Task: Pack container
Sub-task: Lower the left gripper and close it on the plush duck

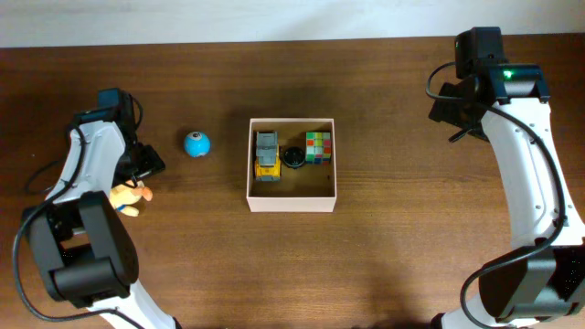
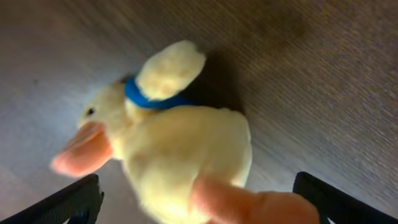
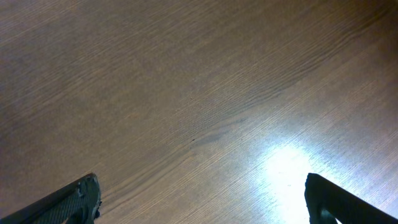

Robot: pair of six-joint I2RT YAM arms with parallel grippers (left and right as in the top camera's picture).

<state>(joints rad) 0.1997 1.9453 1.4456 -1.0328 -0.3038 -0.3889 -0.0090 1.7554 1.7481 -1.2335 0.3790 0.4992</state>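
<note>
The container (image 1: 292, 200), a white-walled square box with a tan inside, sits mid-table. It holds a yellow and grey toy truck (image 1: 266, 155), a small black round thing (image 1: 293, 157) and a colourful cube (image 1: 318, 146). A yellow plush duck (image 2: 186, 149) with a blue collar and an orange beak lies at the table's left, and the overhead view shows the duck (image 1: 128, 196) too. My left gripper (image 2: 199, 205) hangs open just over it, one finger (image 2: 68, 202) on either side, not touching. My right gripper (image 3: 202, 199) is open over bare wood at the far right (image 1: 450, 114).
A blue ball (image 1: 196, 144) lies on the table between the duck and the container. The dark wooden table (image 1: 393, 256) runs to a pale back edge at the top of the overhead view.
</note>
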